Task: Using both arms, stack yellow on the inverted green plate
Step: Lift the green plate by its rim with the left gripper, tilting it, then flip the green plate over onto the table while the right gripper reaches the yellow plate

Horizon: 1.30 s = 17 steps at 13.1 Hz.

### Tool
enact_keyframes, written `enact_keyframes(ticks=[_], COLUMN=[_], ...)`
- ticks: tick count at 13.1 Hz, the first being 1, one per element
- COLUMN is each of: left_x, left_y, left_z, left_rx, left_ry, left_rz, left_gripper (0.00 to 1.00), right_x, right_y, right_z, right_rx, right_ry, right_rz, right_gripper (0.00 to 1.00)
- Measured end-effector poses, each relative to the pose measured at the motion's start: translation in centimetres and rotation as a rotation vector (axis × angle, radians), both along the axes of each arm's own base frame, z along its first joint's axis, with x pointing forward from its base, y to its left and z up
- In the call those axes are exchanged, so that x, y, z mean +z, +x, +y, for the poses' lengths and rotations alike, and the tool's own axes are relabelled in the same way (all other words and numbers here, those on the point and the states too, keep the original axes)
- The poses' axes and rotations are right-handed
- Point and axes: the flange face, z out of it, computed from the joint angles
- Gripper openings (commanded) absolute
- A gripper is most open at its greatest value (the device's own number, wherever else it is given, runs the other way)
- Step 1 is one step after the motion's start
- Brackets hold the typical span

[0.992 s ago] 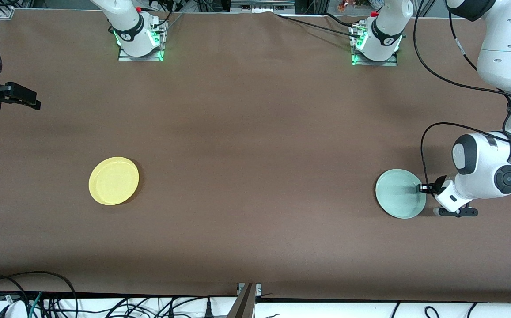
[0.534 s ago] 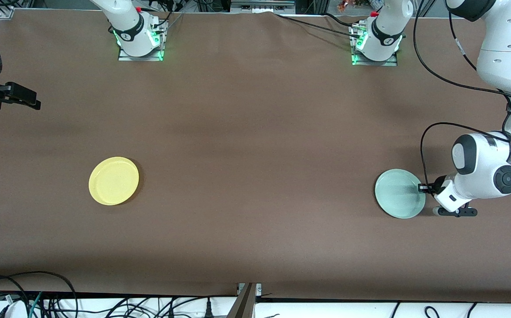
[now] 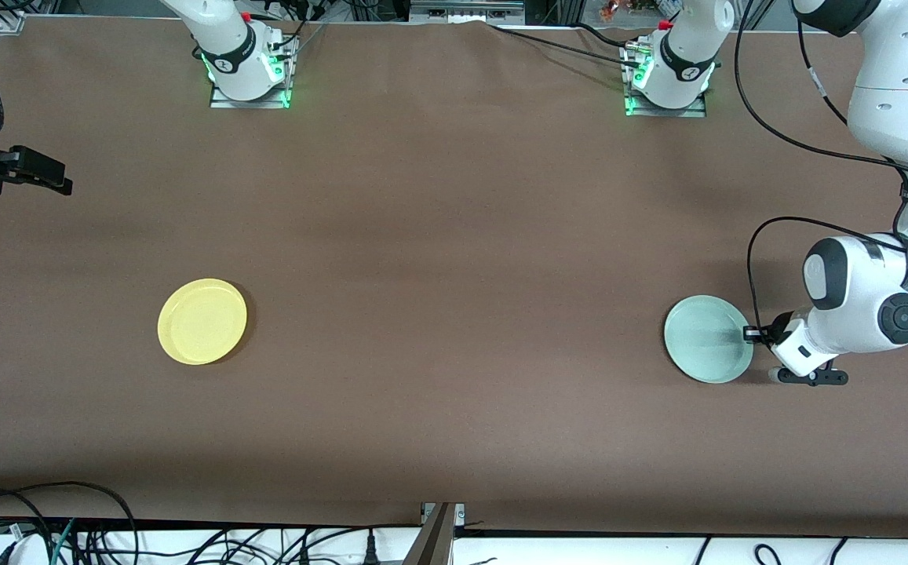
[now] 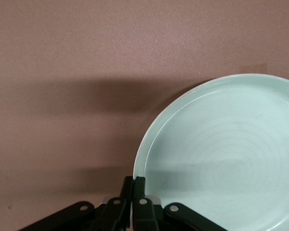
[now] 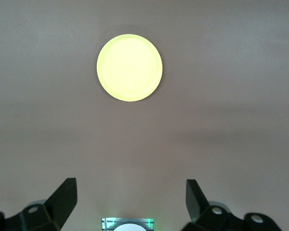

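Observation:
The pale green plate [image 3: 709,339] lies rim-up on the brown table toward the left arm's end. My left gripper [image 3: 750,333] is shut on its rim at the edge toward that end. In the left wrist view the fingers [image 4: 140,186] pinch the rim of the green plate [image 4: 226,159]. The yellow plate [image 3: 202,321] lies rim-up toward the right arm's end, untouched. My right gripper [image 3: 49,179] waits open and empty, high over the table's edge at the right arm's end. In the right wrist view this gripper [image 5: 130,195] looks down on the yellow plate [image 5: 129,67].
The brown table [image 3: 454,259] is bare between the two plates. The arm bases [image 3: 248,67] [image 3: 667,74] stand along the table edge farthest from the front camera. Cables [image 3: 69,526] lie off the near edge.
My left gripper has closed on the green plate's rim. The right arm and the yellow plate have not moved.

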Motion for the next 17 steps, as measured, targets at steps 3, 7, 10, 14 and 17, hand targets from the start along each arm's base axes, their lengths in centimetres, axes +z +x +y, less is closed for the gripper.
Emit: enact_keyframes(ticks=[3, 7, 10, 14, 17], left_x=[1.7, 8.6, 15.3, 21.1, 21.7], left_y=[0.2, 1.2, 1.4, -0.7, -4.3], left_z=[-0.9, -6.6, -13.3, -26.1, -35.2], left_rx=[-0.014, -0.074, -0.093, -0.132, -0.209], left_ry=[-0.002, 0.067, 0.195, 0.433, 0.676], left_rz=[0.006, -0.005, 0.030, 0.033, -0.034], left_gripper=[0.00, 0.00, 0.00, 0.00, 0.00], right_x=[-0.1, -0.1, -0.1, -0.1, -0.1], right_y=[0.0, 0.0, 0.0, 0.0, 0.0], right_z=[0.0, 0.0, 0.0, 0.0, 0.0], right_rx=[0.000, 0.000, 0.000, 0.000, -0.001], right_ry=[0.000, 0.000, 0.000, 0.000, 0.000], right_rz=[0.001, 0.002, 0.002, 0.002, 0.002], right_gripper=[1.00, 1.00, 1.00, 1.00, 1.00])
